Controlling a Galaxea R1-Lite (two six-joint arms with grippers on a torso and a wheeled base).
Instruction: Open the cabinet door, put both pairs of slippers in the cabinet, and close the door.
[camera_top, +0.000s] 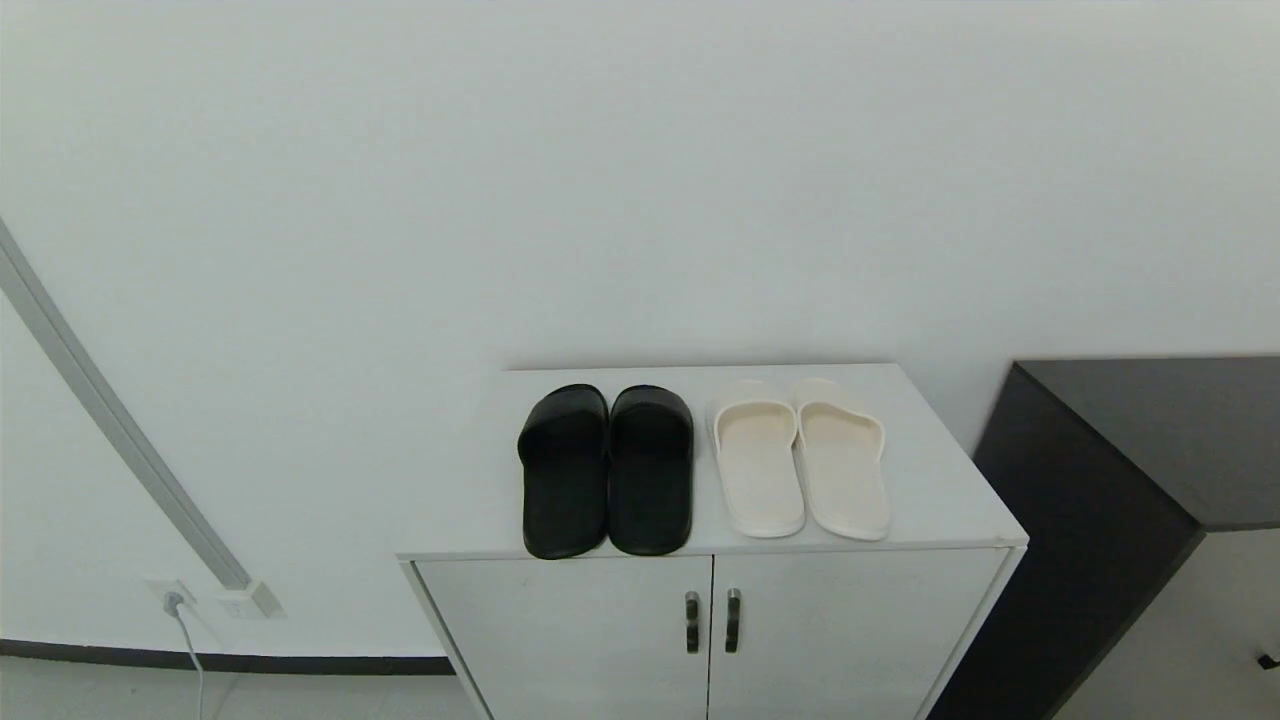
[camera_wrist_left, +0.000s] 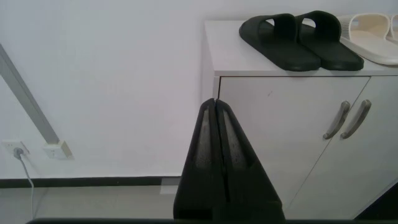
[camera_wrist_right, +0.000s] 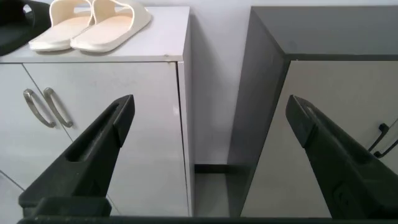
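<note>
Opening step judged not yet begun. Cabinet (camera_top: 850, 640) doors closed. Black slippers (camera_top: 605, 470) and white slippers (camera_top: 800, 458) set side by side on top. Left gripper (camera_wrist_left: 215, 106) pressed closed, empty. Right gripper (camera_wrist_right: 210, 106) spread wide, empty. Next: handle (camera_top: 733, 620) to be grasped, door pulled.

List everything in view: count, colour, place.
white two-door cabinet: one, white, against the wall, doors shut.
black rubber slide slippers: one pair, black, left half of the cabinet top.
cream rubber slide slippers: one pair, cream, right half of the cabinet top.
curved metal door handles: two, grey, where the doors meet.
dark boxy cabinet: one, black, right of the white cabinet.
plugged wall socket: one, white, low on the wall, left.
left hand: one, black, shut, before the white cabinet's left edge.
right hand: one, black, open, before the gap between the cabinets.
</note>
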